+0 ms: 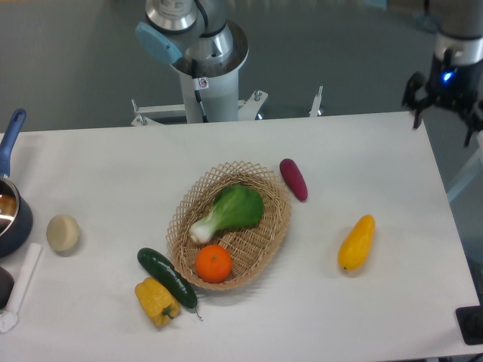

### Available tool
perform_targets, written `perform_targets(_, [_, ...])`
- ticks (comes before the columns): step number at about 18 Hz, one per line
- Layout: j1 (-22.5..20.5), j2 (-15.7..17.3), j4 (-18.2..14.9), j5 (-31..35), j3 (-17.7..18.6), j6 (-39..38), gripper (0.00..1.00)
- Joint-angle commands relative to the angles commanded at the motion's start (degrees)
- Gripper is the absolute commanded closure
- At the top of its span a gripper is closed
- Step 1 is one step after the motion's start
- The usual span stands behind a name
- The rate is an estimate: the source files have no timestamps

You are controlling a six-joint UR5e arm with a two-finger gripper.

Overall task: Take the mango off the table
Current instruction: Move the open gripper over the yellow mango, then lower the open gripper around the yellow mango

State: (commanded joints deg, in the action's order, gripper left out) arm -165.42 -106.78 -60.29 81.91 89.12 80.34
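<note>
A white table (98,162) with rounded corners fills the view. Toward its right edge lies the mango (356,243), a smooth elongated oval, yellow deepening to orange at its near end, resting alone. Above the far right corner hangs the gripper (444,113), fingers spread, holding nothing.

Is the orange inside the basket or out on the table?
Inside. The round orange sits in the woven wicker basket, beside the leafy green vegetable.
</note>
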Motion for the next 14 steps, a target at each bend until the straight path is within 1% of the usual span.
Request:
perform_targets(2, [1.5,-1.3,1.0,0.0,0.2,-2.7,0.00])
perform_targets(3, [2.3,-2.1,2.4,0.0,0.2,-4.5,0.00])
perform_targets(5, [3.3,-4.5,6.7,0.0,0.3,-7.6,0.00])
perform_targets(7, [4.4,-6.8,9.6,0.1,0.8,-7.9,0.00])
perform_targets(8, [4.9,-7.6,10.1,0.3,1.1,-8.0,0.00])
perform_targets(14, [6.2,-10.2,10.1,0.3,1.4,-8.3,0.00])
